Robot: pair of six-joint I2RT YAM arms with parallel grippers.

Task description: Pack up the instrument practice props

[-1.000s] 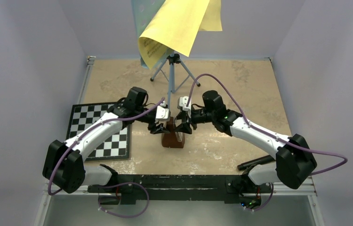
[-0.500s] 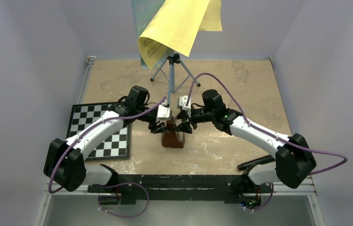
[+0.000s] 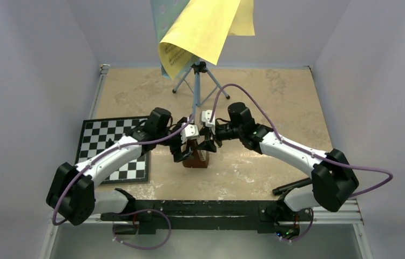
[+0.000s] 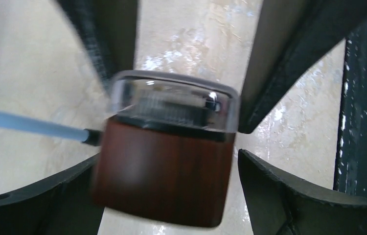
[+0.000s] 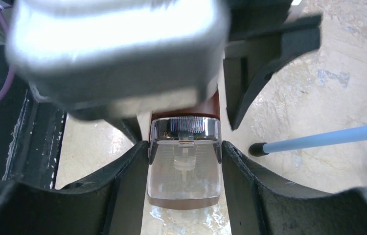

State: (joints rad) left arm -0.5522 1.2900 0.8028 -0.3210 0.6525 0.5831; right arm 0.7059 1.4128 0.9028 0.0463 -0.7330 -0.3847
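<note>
The brown pyramid-shaped metronome (image 3: 195,157) with its clear front cover stands on the table between my two grippers. My right gripper (image 5: 185,147) is shut on the metronome (image 5: 185,181), its fingers pressed against both sides of the clear cover. My left gripper (image 4: 169,161) is open around the wooden body of the metronome (image 4: 164,181), with a small gap at one finger. The light-blue music stand (image 3: 197,81) stands at the back on tripod legs. The yellow sheets (image 3: 206,27) hang over its top.
The chessboard (image 3: 108,148) lies at the left under my left arm. One stand leg (image 5: 318,139) ends close beside the metronome and also shows in the left wrist view (image 4: 30,125). A black bar (image 3: 295,186) lies at the front right. Grey walls enclose the table.
The left gripper has opened wider around the metronome, which has barely moved. The stand and sheets have not moved.
</note>
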